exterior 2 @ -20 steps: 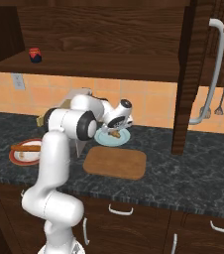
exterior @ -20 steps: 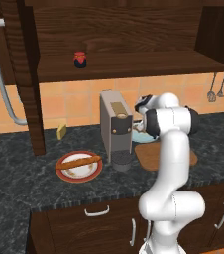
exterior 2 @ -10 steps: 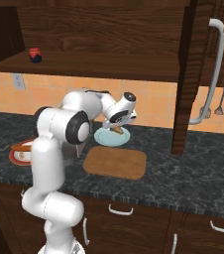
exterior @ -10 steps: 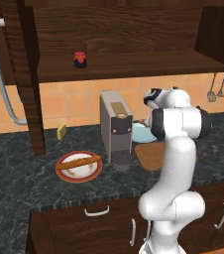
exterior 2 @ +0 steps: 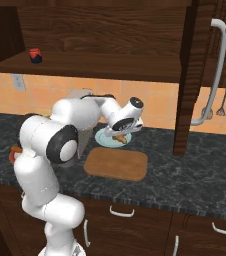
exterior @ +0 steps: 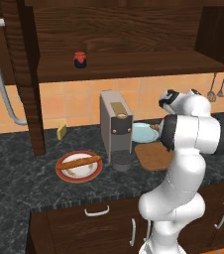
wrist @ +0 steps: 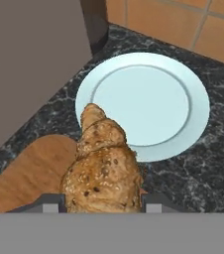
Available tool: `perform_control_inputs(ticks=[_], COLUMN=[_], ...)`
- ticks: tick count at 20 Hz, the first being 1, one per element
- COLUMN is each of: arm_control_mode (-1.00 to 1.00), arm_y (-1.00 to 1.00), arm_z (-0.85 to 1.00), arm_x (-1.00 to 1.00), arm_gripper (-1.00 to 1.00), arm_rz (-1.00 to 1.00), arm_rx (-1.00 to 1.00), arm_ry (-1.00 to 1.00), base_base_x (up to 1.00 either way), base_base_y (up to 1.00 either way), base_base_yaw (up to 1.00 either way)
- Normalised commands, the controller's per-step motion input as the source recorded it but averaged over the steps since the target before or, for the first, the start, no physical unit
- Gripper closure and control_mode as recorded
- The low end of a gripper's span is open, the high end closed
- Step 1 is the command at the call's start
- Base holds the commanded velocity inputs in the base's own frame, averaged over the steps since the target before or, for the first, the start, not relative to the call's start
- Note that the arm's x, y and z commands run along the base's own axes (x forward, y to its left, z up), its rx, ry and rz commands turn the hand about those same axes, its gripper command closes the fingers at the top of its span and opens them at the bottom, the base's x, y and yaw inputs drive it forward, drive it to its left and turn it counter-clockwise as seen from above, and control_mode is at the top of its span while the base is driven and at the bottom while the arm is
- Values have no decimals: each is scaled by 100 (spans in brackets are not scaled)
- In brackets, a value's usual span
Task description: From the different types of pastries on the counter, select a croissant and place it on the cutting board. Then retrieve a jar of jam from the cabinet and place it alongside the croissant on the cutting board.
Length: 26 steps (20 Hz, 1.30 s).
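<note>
1. The claw (wrist: 103,201) is clamped on the croissant (wrist: 103,168), its two fingers against the pastry's sides.
2. Just below it lie the cutting board (wrist: 27,171) and the pale plate (wrist: 148,101).
3. Far above, the jam jar (exterior 2: 35,55) sits on the cabinet (exterior 2: 100,64) shelf.

The croissant (wrist: 103,168) had a rough, golden-brown baked crust flecked with darker specks, while the pale blue plate (wrist: 198,106) looked smooth and matt, like glazed ceramic without much shine. The cutting board (exterior 2: 117,165) showed a flat, medium-brown wood surface with faint grain, and the counter (exterior 2: 195,172) was dark speckled stone with a dull polish. The cabinet (exterior: 134,30) was dark wood with visible grain, its handle (exterior: 0,74) smooth pale metal, and the coffee machine (exterior: 115,130) had a matt grey casing.
</note>
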Motion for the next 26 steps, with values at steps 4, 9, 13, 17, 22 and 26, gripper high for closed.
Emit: perform_control_inputs(ticks=[4, 9, 13, 17, 22, 26], arm_control_mode=[-100, -100, -100, -100, -100, -100], arm_y=[0, 26, 36, 0, 0, 2], arm_z=[0, -1, -25, -32, -8, -15], arm_x=[-100, -59, 3, 3, 0, 0], arm_gripper=[100, 100, 100, 100, 100, 100], arm_rz=[-1, 2, 4, 0, 0, 0], arm_rx=[0, -6, -19, -5, -1, -2], arm_ry=[-6, -1, -6, -6, -1, 0], base_base_x=[0, 0, 0, 0, 0, 0], base_base_y=[0, 0, 0, 0, 0, 0], base_base_yaw=[0, 0, 0, 0, 0, 0])
